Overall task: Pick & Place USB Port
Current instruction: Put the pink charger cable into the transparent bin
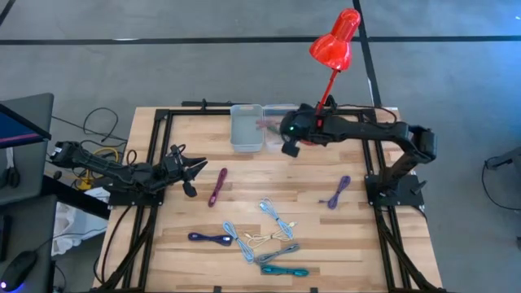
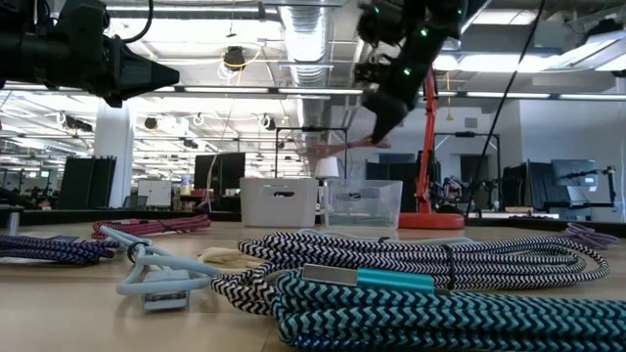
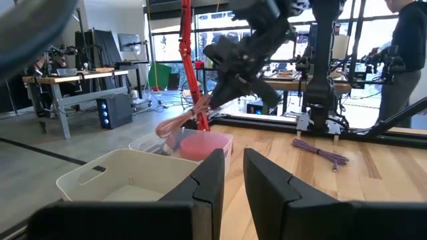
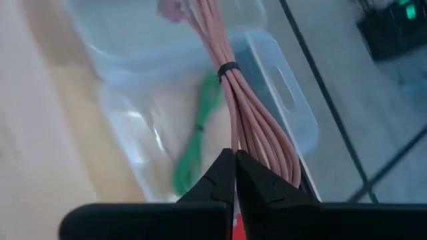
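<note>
My right gripper [image 1: 289, 145] hangs above the clear bin [image 1: 278, 115] at the table's far edge, shut on a pink coiled USB cable [image 4: 227, 47] bound by a black tie [image 4: 228, 69]. A green cable [image 4: 197, 143] lies on the clear bin's floor. A white bin [image 1: 246, 129] stands against the clear one on its left. My left gripper [image 1: 192, 168] hovers over the table's left part, open by a narrow gap [image 3: 233, 179] and empty, pointing toward the bins. My right gripper pinches the pink cable bundle between its two fingers, at a stretch of strands [image 4: 248, 143] behind the black tie. The fingers slant down from the right. The bundle is lifted clear and its free end [image 2: 328, 149] sticks out over the clear bin [image 2: 364, 203].
Several coiled cables lie on the table's near half: maroon [image 1: 218, 186], purple [image 1: 336, 192], dark blue [image 1: 210, 238], light blue [image 1: 277, 216], teal [image 1: 283, 270]. A red desk lamp [image 1: 334, 45] rises to the right of the bins. A person [image 3: 408, 53] stands beyond the table.
</note>
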`<action>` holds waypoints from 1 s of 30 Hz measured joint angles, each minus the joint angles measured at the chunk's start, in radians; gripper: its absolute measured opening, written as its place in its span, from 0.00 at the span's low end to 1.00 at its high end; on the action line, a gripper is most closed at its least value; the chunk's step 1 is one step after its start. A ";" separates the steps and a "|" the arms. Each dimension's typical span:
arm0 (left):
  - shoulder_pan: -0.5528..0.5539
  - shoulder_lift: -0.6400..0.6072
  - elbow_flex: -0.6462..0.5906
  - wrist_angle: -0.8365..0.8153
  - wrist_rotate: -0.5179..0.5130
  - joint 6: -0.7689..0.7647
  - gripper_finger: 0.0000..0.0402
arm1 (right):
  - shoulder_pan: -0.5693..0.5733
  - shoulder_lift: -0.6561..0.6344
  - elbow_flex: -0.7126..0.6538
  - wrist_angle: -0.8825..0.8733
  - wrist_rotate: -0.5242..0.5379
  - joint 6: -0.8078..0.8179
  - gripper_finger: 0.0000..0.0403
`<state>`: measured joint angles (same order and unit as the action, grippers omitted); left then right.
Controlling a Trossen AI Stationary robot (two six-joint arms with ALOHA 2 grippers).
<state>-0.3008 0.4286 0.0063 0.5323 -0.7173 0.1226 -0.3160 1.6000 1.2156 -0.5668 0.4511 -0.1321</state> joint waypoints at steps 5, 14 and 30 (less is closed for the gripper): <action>0.000 0.000 0.000 0.000 0.000 0.000 0.15 | -0.061 -0.029 -0.072 0.002 0.020 0.040 0.00; 0.000 0.000 0.000 0.000 0.000 0.000 0.15 | -0.084 -0.016 -0.091 0.058 -0.012 0.073 0.00; 0.000 0.002 0.000 0.000 0.000 0.000 0.15 | -0.089 0.088 -0.091 0.048 -0.088 0.081 0.00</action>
<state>-0.3008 0.4306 0.0061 0.5321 -0.7174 0.1226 -0.4049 1.6876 1.1244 -0.5188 0.3633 -0.0509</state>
